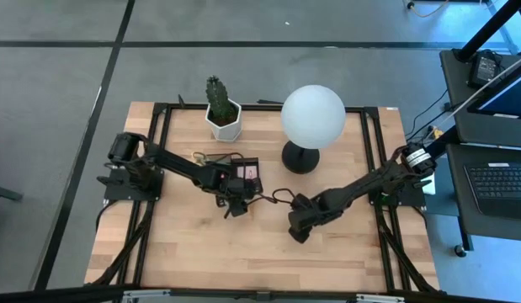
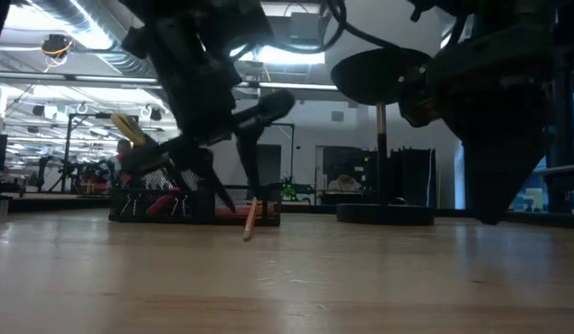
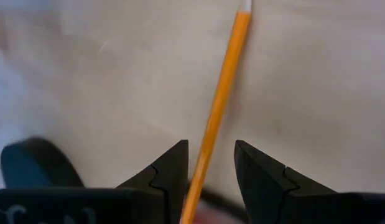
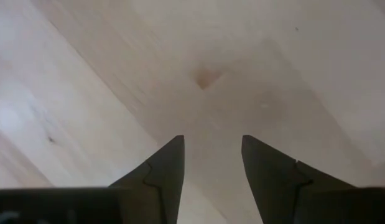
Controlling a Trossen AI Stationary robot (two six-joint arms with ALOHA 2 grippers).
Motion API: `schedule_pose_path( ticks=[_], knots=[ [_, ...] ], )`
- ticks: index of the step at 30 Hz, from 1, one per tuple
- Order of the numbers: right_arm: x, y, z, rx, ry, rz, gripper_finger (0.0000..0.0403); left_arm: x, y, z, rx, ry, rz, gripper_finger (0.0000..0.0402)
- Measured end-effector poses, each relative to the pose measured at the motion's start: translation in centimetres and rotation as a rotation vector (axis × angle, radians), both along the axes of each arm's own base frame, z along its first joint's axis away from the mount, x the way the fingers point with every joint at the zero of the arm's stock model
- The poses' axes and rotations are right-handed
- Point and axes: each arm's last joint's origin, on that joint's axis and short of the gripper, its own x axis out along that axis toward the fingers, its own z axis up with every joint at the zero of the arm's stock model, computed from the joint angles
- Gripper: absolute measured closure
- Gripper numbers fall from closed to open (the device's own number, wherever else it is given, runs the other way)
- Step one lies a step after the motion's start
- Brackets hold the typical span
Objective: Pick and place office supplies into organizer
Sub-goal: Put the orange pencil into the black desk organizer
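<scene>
High view: the left gripper (image 1: 236, 204) is seen just beside the black organizer (image 1: 243, 171); the right gripper (image 1: 297, 231) is poised over bare table (image 1: 201, 244). Low view: an orange pencil (image 2: 249, 220) is leaned, tip on the wood, before the organizer. Left wrist view: the pencil is bracketed by parted fingers (image 3: 170, 171), no contact discernible. Right wrist view: fingers (image 4: 164, 171) are spread, nothing held.

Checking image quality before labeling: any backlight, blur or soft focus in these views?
Low view: backlit, arms and organizer near-silhouettes against bright ceiling lights. Left wrist view: orange pencil and table soft, left gripper fingers sharper. Right wrist view: wood grain soft beyond right gripper. High view: evenly lit.
</scene>
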Motion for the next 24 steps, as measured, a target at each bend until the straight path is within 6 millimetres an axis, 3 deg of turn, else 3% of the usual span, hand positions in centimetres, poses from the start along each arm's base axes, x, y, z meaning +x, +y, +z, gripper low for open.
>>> schedule_pose_path(
  ticks=[9, 16, 24],
  knots=[
    [0.2, 0.1, 0.1, -0.001, -0.027, 0.004, 0.0241, 0.6, 0.2, -2.3, 0.010, 0.044, 0.021, 0.0277],
    [0.2, 0.1, 0.1, -0.002, -0.027, 0.006, 0.0241, 0.7, 0.3, -2.2, 0.014, 0.037, 0.038, 0.0281],
    [0.2, 0.1, 0.1, -0.020, -0.035, 0.004, 0.0241, 0.5, 0.3, -2.4, 0.005, 0.052, 0.069, 0.0350]
  ],
)
